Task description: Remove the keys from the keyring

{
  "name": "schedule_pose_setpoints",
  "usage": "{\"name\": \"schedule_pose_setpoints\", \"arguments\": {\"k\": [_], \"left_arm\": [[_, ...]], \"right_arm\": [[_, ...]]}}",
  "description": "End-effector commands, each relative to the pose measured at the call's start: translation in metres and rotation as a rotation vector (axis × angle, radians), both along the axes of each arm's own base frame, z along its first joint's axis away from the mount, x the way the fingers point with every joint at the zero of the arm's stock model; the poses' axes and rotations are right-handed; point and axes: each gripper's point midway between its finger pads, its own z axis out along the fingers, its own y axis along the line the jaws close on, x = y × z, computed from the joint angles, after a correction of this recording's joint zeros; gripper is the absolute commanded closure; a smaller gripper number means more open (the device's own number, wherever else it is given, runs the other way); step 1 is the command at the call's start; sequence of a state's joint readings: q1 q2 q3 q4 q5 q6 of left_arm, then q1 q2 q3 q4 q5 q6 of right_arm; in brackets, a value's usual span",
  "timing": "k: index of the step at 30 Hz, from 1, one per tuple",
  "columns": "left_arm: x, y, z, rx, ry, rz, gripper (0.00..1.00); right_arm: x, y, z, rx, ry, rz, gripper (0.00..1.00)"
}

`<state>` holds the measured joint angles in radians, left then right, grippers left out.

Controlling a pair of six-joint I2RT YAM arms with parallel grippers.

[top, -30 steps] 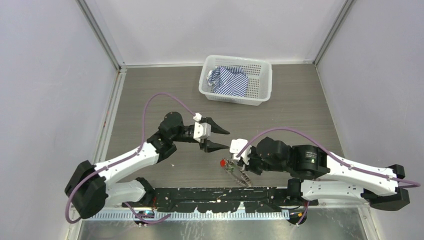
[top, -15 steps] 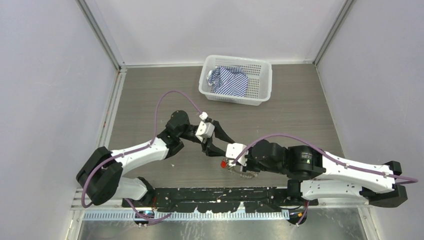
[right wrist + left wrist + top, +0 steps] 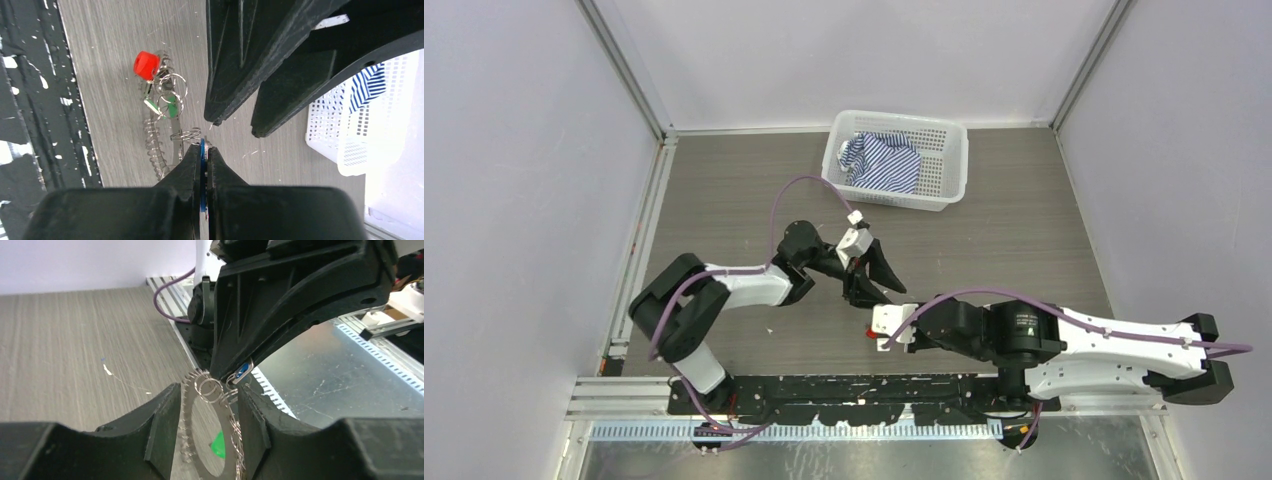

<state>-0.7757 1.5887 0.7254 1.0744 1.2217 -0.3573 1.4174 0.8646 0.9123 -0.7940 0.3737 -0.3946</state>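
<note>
Here, toothed metal keyring; right gripper pinches blue-headed key.

The large thin toothed metal keyring is near the front edge of the grey wood-grain surface, between the fingers of the left pincer; the right pincer clamps its small blue-headed key; the white plastic basket is far behind.

Counting what's showing on the table
Seeing two grippers, left gripper and right gripper; one keyring; three keys, red key, green key and blue key; one basket; one striped cloth.
</note>
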Motion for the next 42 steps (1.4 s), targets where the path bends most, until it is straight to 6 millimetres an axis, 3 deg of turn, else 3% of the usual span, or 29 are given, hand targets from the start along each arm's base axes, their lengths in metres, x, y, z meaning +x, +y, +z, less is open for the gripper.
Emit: {"name": "schedule_pose_setpoints", "arguments": {"k": [1, 8, 20, 42], "left_arm": [[-0.003, 0.000, 0.029, -0.089, 0.011, -0.061, 0.54], [-0.005, 0.003, 0.024, -0.089, 0.006, -0.048, 0.54], [-0.004, 0.002, 0.013, -0.062, 0.045, -0.047, 0.56], [-0.002, -0.005, 0.009, -0.048, 0.066, -0.056, 0.60]], "right_arm": [[0.013, 0.008, 0.020, 0.060, -0.105, -0.026, 0.99], [0.019, 0.006, 0.019, 0.051, -0.151, -0.036, 0.99], [0.019, 0.007, 0.042, 0.163, -0.164, -0.042, 0.99], [0.019, 0.005, 0.054, 0.208, -0.158, -0.063, 0.99]]}}
